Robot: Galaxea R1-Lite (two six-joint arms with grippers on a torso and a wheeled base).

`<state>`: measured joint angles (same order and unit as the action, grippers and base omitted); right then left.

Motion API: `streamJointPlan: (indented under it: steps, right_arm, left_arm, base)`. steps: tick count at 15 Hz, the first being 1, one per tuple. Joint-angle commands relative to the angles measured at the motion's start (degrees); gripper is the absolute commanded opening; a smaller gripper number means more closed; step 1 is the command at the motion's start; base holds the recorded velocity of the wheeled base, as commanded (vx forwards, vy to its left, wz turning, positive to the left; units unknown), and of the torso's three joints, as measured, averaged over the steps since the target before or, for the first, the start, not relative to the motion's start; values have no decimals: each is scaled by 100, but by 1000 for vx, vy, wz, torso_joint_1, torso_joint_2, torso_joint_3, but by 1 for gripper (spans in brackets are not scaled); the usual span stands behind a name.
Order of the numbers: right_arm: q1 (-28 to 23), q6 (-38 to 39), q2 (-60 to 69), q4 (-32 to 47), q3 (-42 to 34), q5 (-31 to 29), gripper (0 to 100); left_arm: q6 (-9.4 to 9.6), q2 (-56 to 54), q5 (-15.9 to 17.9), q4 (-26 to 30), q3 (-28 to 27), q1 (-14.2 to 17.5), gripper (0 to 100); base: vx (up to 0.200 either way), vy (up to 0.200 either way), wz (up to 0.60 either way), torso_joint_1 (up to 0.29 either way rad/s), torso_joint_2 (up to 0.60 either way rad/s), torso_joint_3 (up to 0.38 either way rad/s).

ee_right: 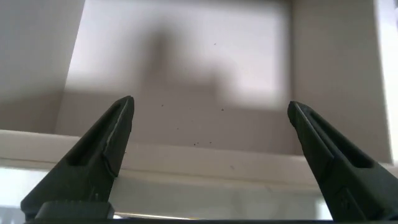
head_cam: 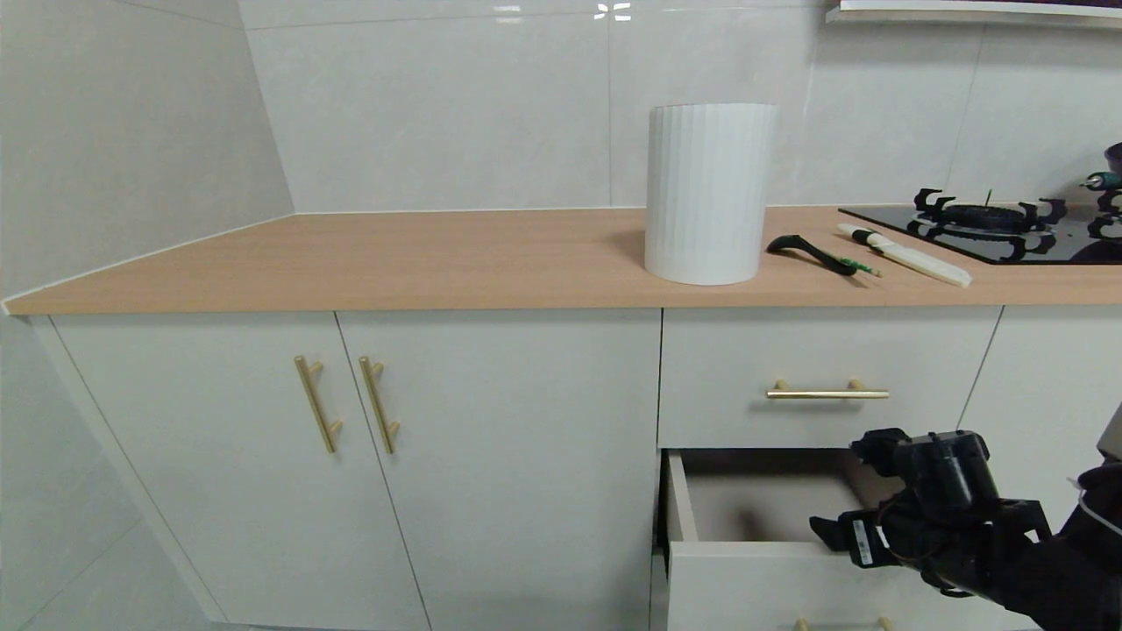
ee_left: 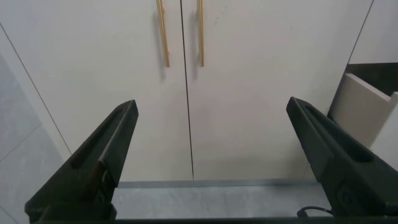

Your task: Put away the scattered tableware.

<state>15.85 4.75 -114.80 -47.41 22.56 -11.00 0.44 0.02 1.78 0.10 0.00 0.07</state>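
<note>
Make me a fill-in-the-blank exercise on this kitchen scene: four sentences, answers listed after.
1. The white ribbed container stands on the wooden ___.
2. The open drawer sits directly ___ the closed drawer.
3. The right tool is at the open drawer with its fingers ___.
4. The left tool faces cabinet doors bearing ___ gold handles.

Missing words: countertop; below; open; two.
</note>
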Motion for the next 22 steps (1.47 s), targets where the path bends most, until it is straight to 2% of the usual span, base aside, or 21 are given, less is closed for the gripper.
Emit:
streamJointPlan:
  steps: [1,7,8,15,17,19,22]
  right_arm:
    - [199,-36,511,557,11,54,100]
    - [533,-484,1241,1928,11,80,100]
    - [612,-695,1487,2491,29,80,100]
    - [1122,-1091,2392,4354,187,80,100]
    - [1122,-1029,2418,4328,336,71,100]
    - [1087,-590,2506,4319,521,80,100]
    - [990,-326,2568,4310,741,89,100]
  left_arm:
    - [0,-2,7,-1,0,1,100]
    - [0,-2,-2,-1,0,1,100]
    - [0,-2,7,-1,0,1,100]
    - [0,-2,7,-1,0,1,100]
    - [0,-2,-2,-1,0,1,100]
    - [0,-2,7,-1,0,1,100]
    - [0,-2,7,-1,0,1,100]
  base:
    - [0,0,0,0,0,0]
    - [0,0,0,0,0,0]
    - [0,0,0,0,0,0]
    - [0,0,0,0,0,0]
    - [0,0,0,0,0,0]
    - [0,0,0,0,0,0]
    - [0,0,0,0,0,0]
